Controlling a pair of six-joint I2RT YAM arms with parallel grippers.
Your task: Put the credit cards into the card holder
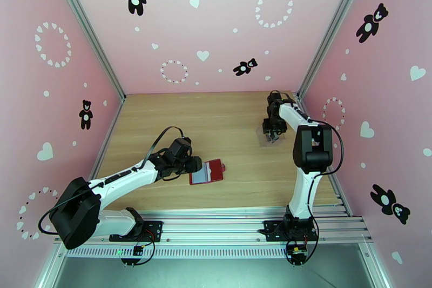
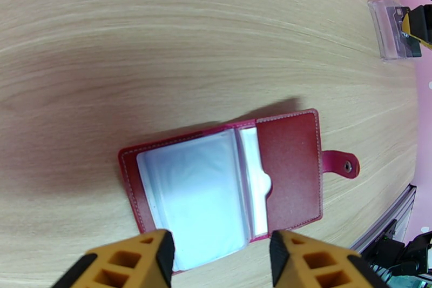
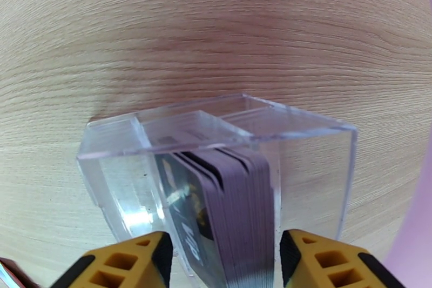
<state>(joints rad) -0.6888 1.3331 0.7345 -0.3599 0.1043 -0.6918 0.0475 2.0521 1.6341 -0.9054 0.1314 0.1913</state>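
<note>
Red stitched leather-look card holder [image 2: 291,170] lies open and flat on the wood-grain table [image 2: 162,40]. Its frosted plastic sleeves [image 2: 194,192] look empty and its snap tab [image 2: 343,163] is undone. Left gripper [image 2: 221,246] sits at the holder's near edge, jaws apart, clamping nothing.

Credit cards [image 3: 237,202], thin, dark and round-cornered, stand stacked on edge in a clear rigid box [image 3: 302,138] well apart from the holder. Right gripper [image 3: 227,246] straddles the stack, jaws apart. Judged: no card transferred; all work remains.

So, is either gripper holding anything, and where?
Left gripper: nothing, open over the holder. Right gripper straddles the cards in the clear box; whether it grips cannot be told.
</note>
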